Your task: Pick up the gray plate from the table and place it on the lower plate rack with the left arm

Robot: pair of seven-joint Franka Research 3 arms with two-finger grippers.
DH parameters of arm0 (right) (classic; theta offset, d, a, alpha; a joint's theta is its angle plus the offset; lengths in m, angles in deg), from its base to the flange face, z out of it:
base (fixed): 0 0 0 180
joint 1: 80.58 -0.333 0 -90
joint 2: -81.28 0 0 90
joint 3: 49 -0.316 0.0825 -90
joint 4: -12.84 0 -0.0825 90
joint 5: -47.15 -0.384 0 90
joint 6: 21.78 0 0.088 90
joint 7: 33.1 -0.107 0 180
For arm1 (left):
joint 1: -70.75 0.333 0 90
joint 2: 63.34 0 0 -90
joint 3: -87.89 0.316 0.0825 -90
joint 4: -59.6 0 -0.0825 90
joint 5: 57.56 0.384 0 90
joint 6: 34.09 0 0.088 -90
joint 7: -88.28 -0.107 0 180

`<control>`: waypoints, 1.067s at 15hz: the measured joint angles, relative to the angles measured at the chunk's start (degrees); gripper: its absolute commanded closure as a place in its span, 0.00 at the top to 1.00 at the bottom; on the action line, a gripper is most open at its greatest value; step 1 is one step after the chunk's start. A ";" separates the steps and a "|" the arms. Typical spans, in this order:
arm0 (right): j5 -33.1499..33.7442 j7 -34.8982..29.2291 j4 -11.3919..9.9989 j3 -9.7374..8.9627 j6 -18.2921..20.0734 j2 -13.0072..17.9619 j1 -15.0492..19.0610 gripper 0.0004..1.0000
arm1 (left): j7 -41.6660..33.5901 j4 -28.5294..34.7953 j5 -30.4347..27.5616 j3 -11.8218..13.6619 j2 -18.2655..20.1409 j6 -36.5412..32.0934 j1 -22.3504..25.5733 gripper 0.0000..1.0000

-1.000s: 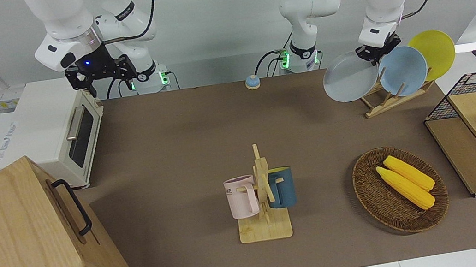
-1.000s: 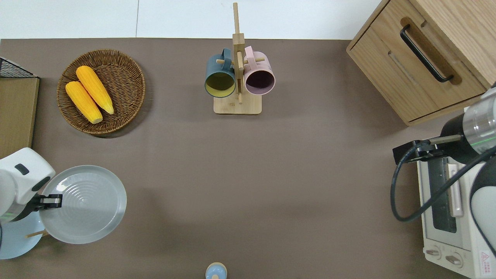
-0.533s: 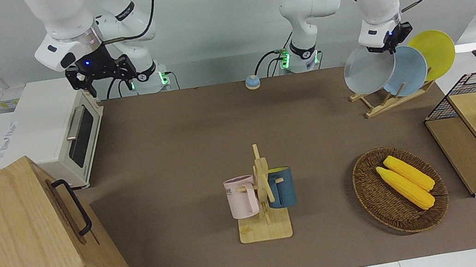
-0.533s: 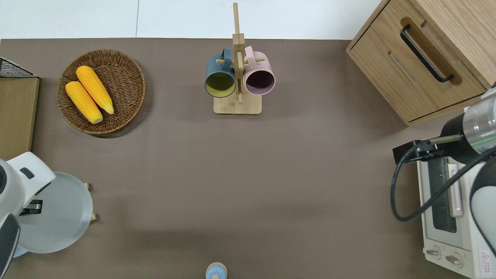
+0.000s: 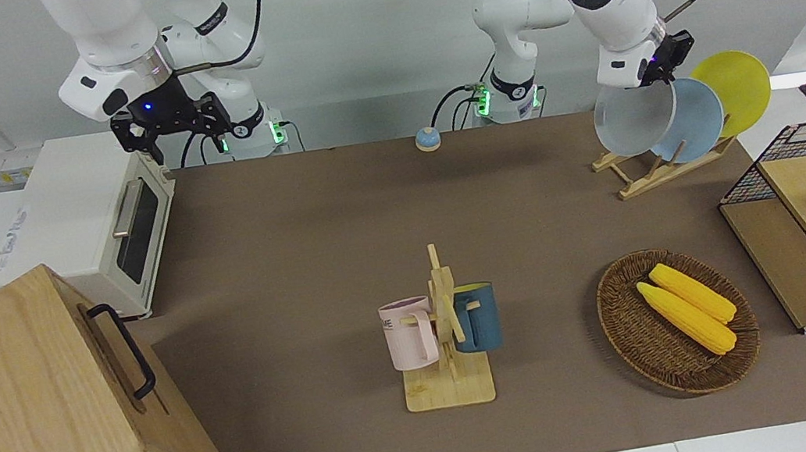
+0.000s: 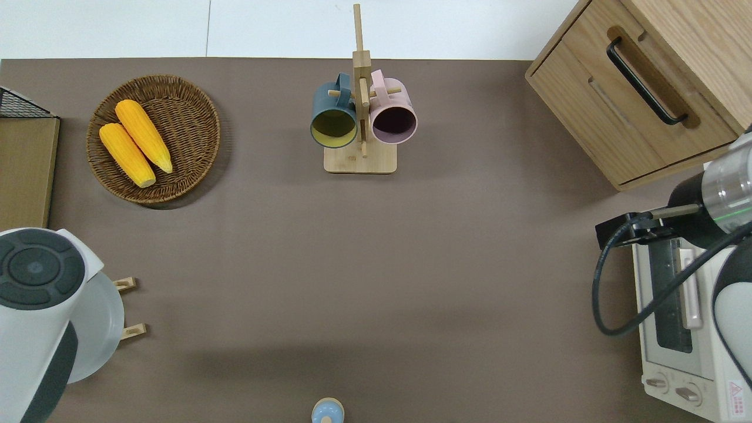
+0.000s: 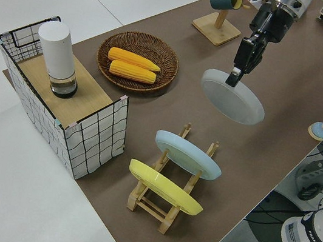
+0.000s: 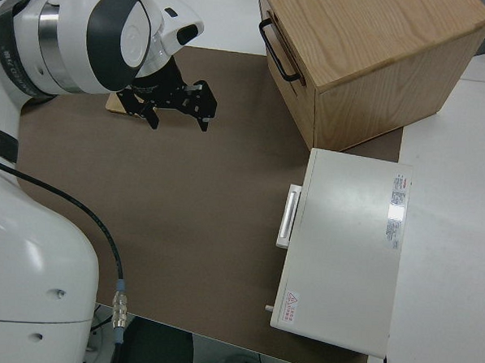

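Gray plate (image 6: 103,317) largely covered by the left arm (image 6: 35,317) in the overhead view, left tool unseen there, lower plate rack (image 6: 130,306) reduced to two rail ends, toaster oven (image 6: 684,329) cut off at the desk's right-arm edge

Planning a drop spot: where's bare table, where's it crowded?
Bare: the table between the mug stand, toaster oven and small bell. Crowded: left arm's end, where the left claw holds the gray plate beside the plate rack and corn basket.

Robot lab staged as a kitchen: two arms bolted to a table (image 5: 291,218), toaster oven (image 5: 94,214) at nine o'clock.
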 measured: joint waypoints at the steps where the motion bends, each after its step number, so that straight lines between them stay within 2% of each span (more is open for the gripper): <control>1: 0.00 0.00 0.00 0.00 0.00 0.00 0.00 0.98 | 1.92 0.04 1.09 -0.44 -0.89 -0.68 0.00 0.00; 5: 0.00 0.00 0.00 0.00 0.00 0.00 0.00 0.98 | 5.35 0.29 3.92 -0.85 -3.80 -1.83 0.05 0.00; 8: 0.00 0.00 0.00 0.00 0.00 0.00 0.00 0.98 | 6.30 1.54 6.16 -0.56 -4.37 -2.08 0.14 0.00; 16: 0.00 0.00 0.00 0.00 0.00 0.00 0.00 0.98 | 13.30 4.88 6.43 -0.60 -7.80 -2.08 0.11 0.00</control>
